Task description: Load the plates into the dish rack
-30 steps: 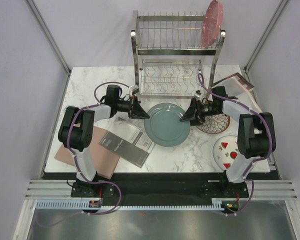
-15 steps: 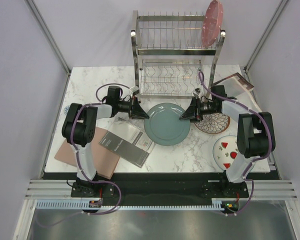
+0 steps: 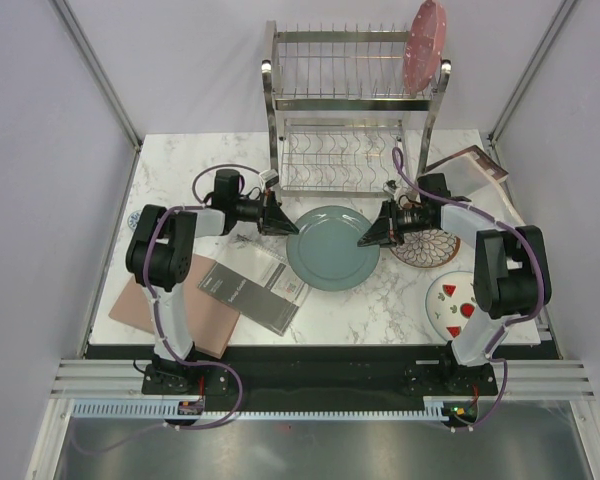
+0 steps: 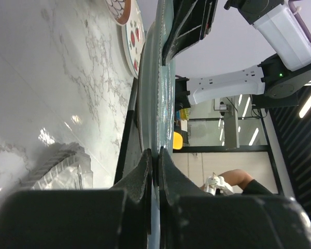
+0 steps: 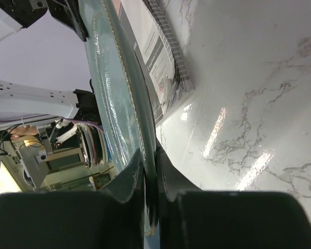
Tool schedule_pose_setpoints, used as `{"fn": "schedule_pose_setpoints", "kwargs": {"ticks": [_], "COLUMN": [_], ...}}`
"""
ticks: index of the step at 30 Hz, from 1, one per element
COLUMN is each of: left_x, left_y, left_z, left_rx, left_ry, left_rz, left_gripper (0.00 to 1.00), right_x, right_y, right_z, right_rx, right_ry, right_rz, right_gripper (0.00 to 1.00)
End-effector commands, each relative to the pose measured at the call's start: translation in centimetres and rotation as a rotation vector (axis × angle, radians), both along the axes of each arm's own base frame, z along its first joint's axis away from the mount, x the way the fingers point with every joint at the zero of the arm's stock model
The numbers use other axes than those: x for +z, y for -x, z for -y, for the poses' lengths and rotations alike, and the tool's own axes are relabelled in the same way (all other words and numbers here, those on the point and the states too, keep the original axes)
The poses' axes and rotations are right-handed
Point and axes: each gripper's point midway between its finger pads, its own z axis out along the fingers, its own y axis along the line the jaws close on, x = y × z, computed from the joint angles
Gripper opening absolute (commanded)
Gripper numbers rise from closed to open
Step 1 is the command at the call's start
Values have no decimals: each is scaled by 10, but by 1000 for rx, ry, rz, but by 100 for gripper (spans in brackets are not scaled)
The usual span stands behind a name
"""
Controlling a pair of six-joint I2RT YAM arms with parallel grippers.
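Left arm: reaches from its base up the left side of the table (image 3: 180,170), elbow bent, forearm turned in toward the middle, wrist low and about level.
Left gripper (image 3: 285,228): at the upper left rim of the green plate (image 3: 328,250). In the left wrist view its two fingers (image 4: 137,179) are pinched onto the rim with the plate's edge between them.
Right arm: mirrors the left, rising up the right side, then folding in toward the middle, with its forearm passing over the petal plate (image 3: 432,250).
Right gripper (image 3: 365,240): at the right rim of the green plate, opposite the left one. The right wrist view shows its fingers (image 5: 127,184) clamped on the rim, one on each face.
Green plate: mid-table, just in front of the rack (image 3: 352,100), about level and gripped on both sides. It is held up off the table.
Pink plate (image 3: 423,45): stands on edge in the rack's top tier, at the right end.
Petal plate: flat on the table, right of the green plate, partly hidden by the right arm.
Strawberry plate (image 3: 452,305): flat at the near right, close to the right arm's shoulder.
Booklet (image 3: 252,290): lies near left of the green plate, one corner over the board (image 3: 170,315).
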Motion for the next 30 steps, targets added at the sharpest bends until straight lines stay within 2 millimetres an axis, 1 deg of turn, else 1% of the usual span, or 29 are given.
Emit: {"fn": "schedule_pose_setpoints", "kwargs": {"ticks": [1, 2, 4, 5, 6, 7, 8, 9, 10, 11, 12, 13, 14, 15, 16, 17, 18, 19, 20, 21, 22, 23, 24, 25, 26, 27, 28, 29, 30], "left_x": [24, 25, 32, 35, 38, 50, 54, 55, 62, 66, 67, 65, 63, 62, 62, 61, 61, 59, 50, 51, 49, 41, 48, 52, 40, 60, 53, 54, 62], "left_y": [8, 8, 6, 5, 2, 1, -2, -2, 1, -8, -9, 5, 0, 2, 3, 2, 2, -1, -12, -17, -25, -41, -49, -56, -62, -75, -76, -85, -91], "left_z": [0, 0, -4, -7, -14, -20, -25, -37, -43, -47, -52, -54, -56, -58, -59, -62, -63, -65, -72, -76, -81, -92, -99, -104, -118, -123, -130, -144, -147], "left_rx": [-97, -95, -75, -65, -40, -24, -11, 19, 35, 55, 72, 72, 77, 79, 86, 106, 116, 122, 163, 195, 227, 294, 344, 411, 479, 569, 623, 706, 761], "left_ry": [57, 57, 57, 58, 56, 59, 60, 42, 32, 19, -7, -54, -104, -128, -151, -198, -221, -256, -348, -396, -444, -537, -576, -608, -694, -698, -729, -790, -797], "left_rz": [6, 5, 27, 39, 42, 68, 102, 4, -18, 147, 186, 91, 236, 240, 249, 274, 288, 341, 381, 420, 449, 505, 572, 578, 584, 685, 665, 684, 720], "left_gripper": [4, 18, 32, 42, 45, 48, 51, 55, 80, 81, 82, 83, 83, 83, 83, 84, 84, 84, 84, 84, 84, 84, 84, 84, 84, 84, 86, 87, 87], "right_x": [26, 29, 40, 49, 54, 66, 80, 86, 97, 119, 128, 137, 167, 178, 191, 229, 243, 254, 293, 308, 318, 354, 376, 396, 405, 444, 476, 488, 509], "right_y": [-4, -6, -7, -10, -6, -5, -8, 0, 1, -3, 5, 2, -6, -3, -8, -15, -13, -21, -24, -30, -41, -40, -51, -56, -66, -85, -72, -91, -88], "right_z": [-9, -9, -7, -6, -3, -1, 1, 4, 9, 11, 13, 18, 19, 22, 23, 24, 25, 24, 27, 29, 29, 30, 32, 35, 38, 51, 60, 70, 88], "right_rx": [30, 28, 25, 22, 33, 36, 41, 67, 66, 73, 88, 111, 110, 116, 132, 122, 124, 123, 94, 70, 56, 10, -45, -105, -168, -356, -464, -605, -790], "right_ry": [-41, -37, -31, -26, -17, -5, 10, 32, 68, 85, 104, 152, 170, 188, 203, 224, 237, 247, 262, 286, 292, 282, 295, 302, 307, 311, 299, 298, 342], "right_rz": [85, 96, 125, 154, 166, 207, 260, 283, 341, 424, 417, 502, 598, 607, 667, 790, 812, 846, 971, 1023, 1059, 1162, 1246, 1304, 1326, 1426, 1513, 1574, 1608], "right_gripper": [5, 0, 0, 0, 0, 0, 0, 0, 0, 0, 0, 0, 0, 0, 0, 0, 0, 0, 0, 0, 0, 0, 0, 0, 0, 0, 0, 0, 0]}}
